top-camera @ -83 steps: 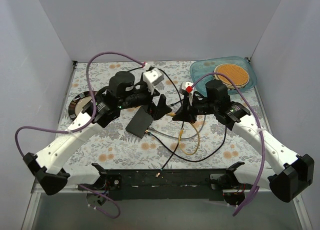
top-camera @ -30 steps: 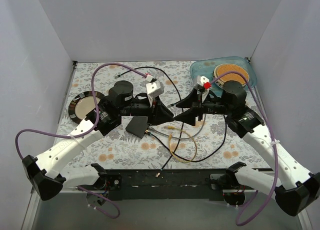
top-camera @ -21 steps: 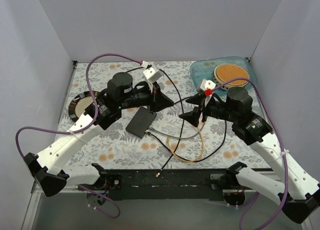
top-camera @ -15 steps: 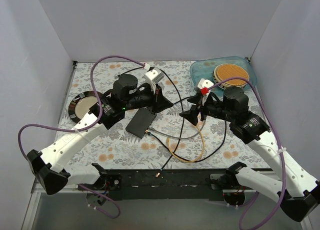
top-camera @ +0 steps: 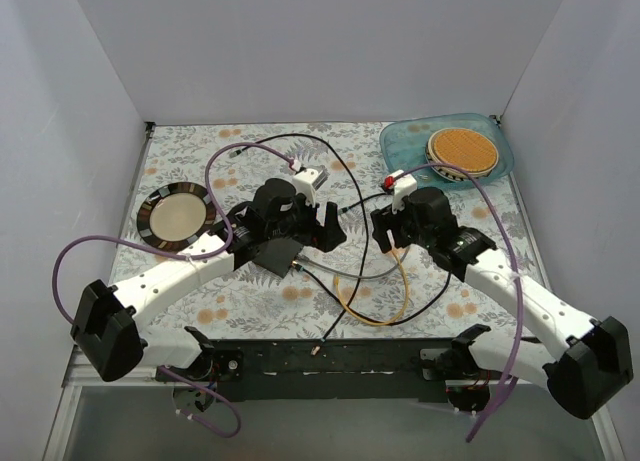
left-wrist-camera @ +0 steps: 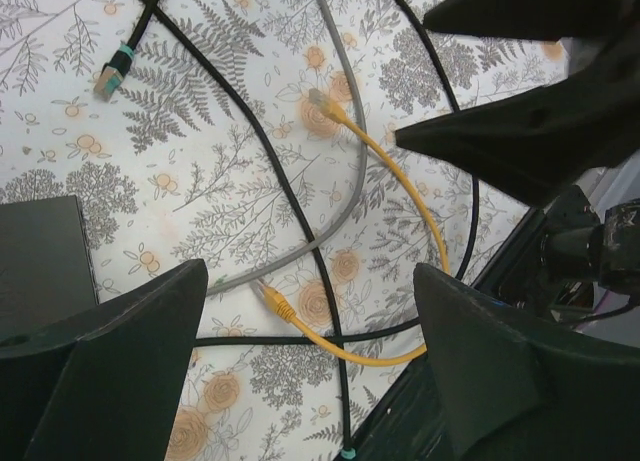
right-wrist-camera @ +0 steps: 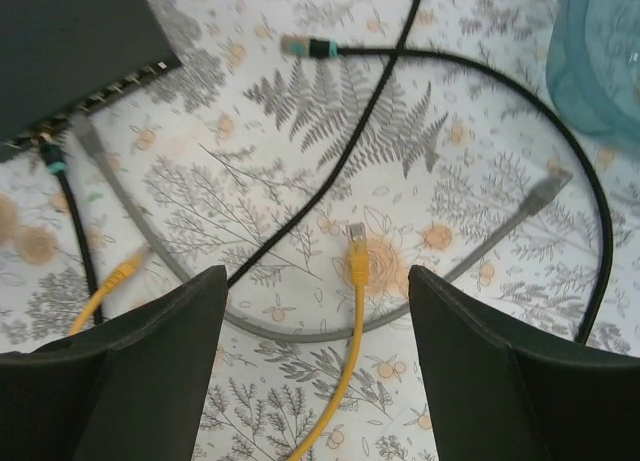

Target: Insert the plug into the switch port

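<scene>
Plate (top-camera: 178, 216): dark rim, pale centre, left of the black box (top-camera: 280, 253) and apart from it.
Black box: flat on the flowered mat (top-camera: 200, 151), partly under the left arm.
Switch port (right-wrist-camera: 110, 93): one of a row along the box's long edge. A grey plug (right-wrist-camera: 85, 129) and a black plug with a teal collar (right-wrist-camera: 50, 163) sit at that edge – seated or not, cannot tell.
Left gripper (left-wrist-camera: 310, 276): just right of the box, jaws spread wide, nothing between them.
Yellow plug (right-wrist-camera: 355, 239): loose on the mat right of the box, well clear of the ports – below the gap of the right gripper (right-wrist-camera: 315, 281), touching neither finger.
Right gripper: right of the box, facing the left gripper, jaws wide, gripping nothing.
Tray (top-camera: 400, 146): teal, far right of the box, holding a round tan disc (top-camera: 462, 149).
</scene>
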